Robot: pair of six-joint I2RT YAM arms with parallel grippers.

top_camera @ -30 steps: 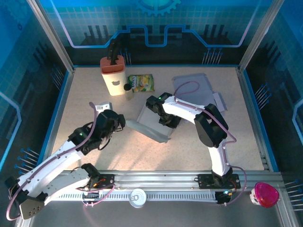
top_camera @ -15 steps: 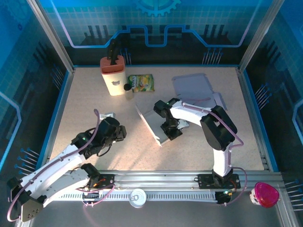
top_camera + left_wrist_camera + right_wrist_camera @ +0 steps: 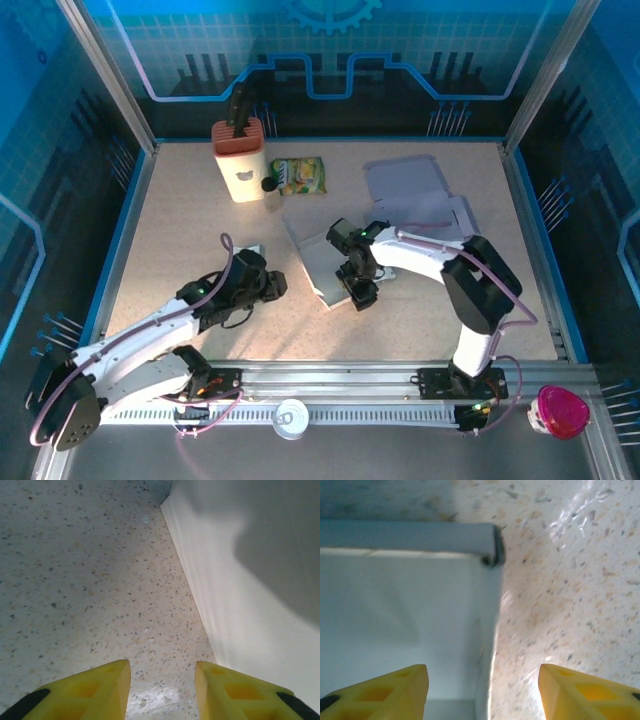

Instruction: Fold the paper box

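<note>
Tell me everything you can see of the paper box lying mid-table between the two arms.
The paper box is a pale grey-white card sheet, only partly folded. Its base lies flat on the speckled table, and a flap along its left side stands up. The right wrist view shows a low grey wall ending in a folded corner. The right gripper hangs open over its near right edge; contact cannot be told.
</note>
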